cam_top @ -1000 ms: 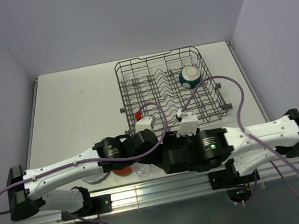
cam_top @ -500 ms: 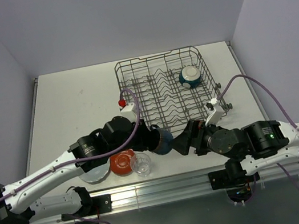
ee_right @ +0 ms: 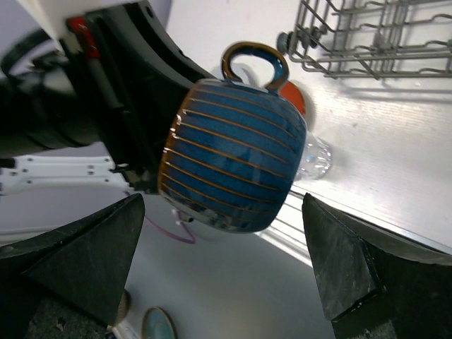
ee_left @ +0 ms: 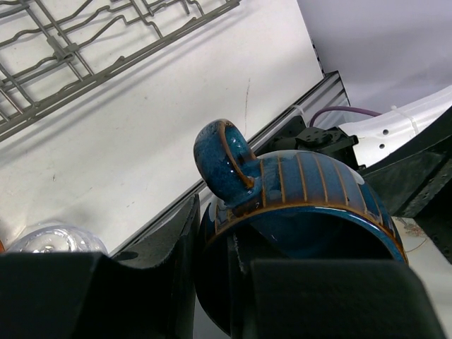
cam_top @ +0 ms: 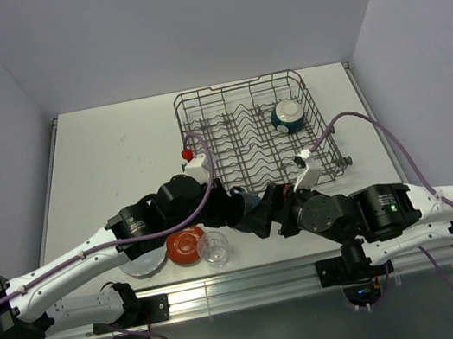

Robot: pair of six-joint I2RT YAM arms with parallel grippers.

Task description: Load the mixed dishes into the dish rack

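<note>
My left gripper is shut on the rim of the dark blue mug and holds it on its side above the table, just in front of the dish rack. In the left wrist view, one finger is outside the mug and the other inside. My right gripper is open, its fingers wide on either side of the mug's base, not touching. The cream bowl sits in the rack. The red-orange plate, the glass tumbler and the pale blue-grey plate lie near the front edge.
The rack fills the back right of the table. A metal rail runs along the near edge. Purple cables loop over both arms. The tumbler lies just below the mug.
My left arm has lifted the mug away from the front dishes towards the rack. My right arm swung out to the right, then brought its open gripper up to the mug's base.
</note>
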